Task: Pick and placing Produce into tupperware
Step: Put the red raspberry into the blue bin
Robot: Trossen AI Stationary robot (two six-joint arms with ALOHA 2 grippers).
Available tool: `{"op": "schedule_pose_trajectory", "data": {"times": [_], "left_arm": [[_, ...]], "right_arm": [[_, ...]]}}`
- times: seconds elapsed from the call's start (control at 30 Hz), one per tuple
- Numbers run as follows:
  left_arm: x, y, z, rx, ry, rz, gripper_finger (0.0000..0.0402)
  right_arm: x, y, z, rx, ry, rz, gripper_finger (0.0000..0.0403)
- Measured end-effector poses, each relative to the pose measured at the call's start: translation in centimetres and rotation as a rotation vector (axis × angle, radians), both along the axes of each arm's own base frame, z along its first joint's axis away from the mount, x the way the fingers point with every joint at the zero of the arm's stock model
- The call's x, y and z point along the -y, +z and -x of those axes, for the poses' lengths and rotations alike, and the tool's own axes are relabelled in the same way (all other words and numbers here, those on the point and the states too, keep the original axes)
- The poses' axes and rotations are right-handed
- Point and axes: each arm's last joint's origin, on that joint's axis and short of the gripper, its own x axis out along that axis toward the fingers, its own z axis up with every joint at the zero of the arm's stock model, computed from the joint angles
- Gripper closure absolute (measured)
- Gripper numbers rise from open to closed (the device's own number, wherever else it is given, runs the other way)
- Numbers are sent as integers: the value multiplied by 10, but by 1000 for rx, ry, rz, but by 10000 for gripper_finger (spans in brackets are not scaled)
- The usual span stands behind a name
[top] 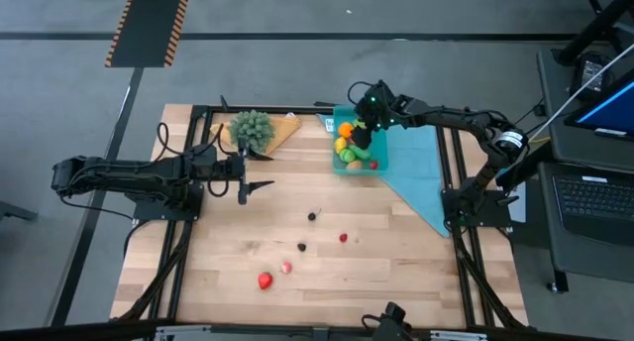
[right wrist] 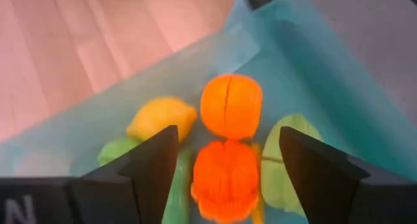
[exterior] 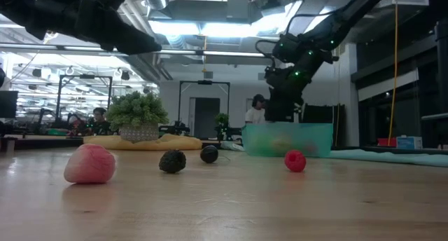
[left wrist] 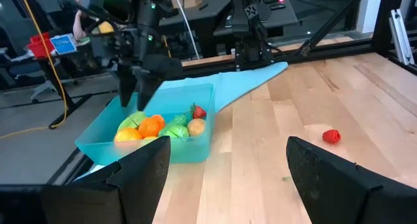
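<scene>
The teal tupperware (top: 379,155) stands at the table's far side on a light-blue cloth, with several orange, yellow, green and red produce pieces inside (left wrist: 153,126). My right gripper (top: 359,135) hangs open just above them. In its wrist view (right wrist: 228,165) its fingers stand on either side of an orange piece (right wrist: 226,178) without touching it, and a second orange piece (right wrist: 231,105) lies beyond. My left gripper (top: 250,188) waits open above the table's left half. Several loose pieces lie on the wood: dark ones (top: 313,216) (top: 302,247), red ones (top: 344,238) (top: 264,280), a pink one (top: 286,267).
A bushy green plant (top: 253,129) on a tan cloth sits at the far edge, left of the box. The light-blue cloth (top: 421,177) spreads from under the box toward the table's right edge. Bare wood lies between the loose pieces and the near edge. People show in the room behind.
</scene>
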Motion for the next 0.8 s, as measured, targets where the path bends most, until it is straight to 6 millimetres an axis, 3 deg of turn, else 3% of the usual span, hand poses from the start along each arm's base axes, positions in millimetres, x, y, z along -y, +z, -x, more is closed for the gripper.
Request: {"op": "schedule_pose_trajectory", "data": {"times": [0.13, 0.3, 0.6, 0.8], "left_arm": [[0, 2, 2, 7, -2, -21, 104], [1, 5, 9, 14, -2, -21, 104], [4, 11, 23, 47, 3, 4, 104], [10, 11, 27, 34, -82, 25, 104]], "right_arm": [[-7, -5, 4, -14, 39, -6, 135], [-28, -12, 12, 101, 86, 70, 136], [-103, -13, 32, 408, 252, 230, 136], [-150, -11, 34, 589, 402, 260, 136]]}}
